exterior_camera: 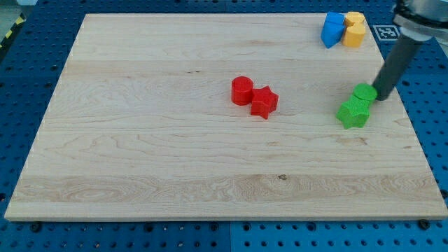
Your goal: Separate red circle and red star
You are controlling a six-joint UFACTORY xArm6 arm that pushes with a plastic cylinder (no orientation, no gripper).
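The red circle [242, 90] and the red star [264, 102] lie touching each other near the middle of the wooden board [140, 140], the star at the circle's lower right. My tip [382, 96] is far to the view's right of them, right beside the green circle [364, 93], touching or nearly touching its right side.
A green star [353, 113] touches the green circle at its lower left. At the view's top right corner a blue block [332, 29] sits against two yellow blocks [354, 29]. The board's right edge is close to my tip.
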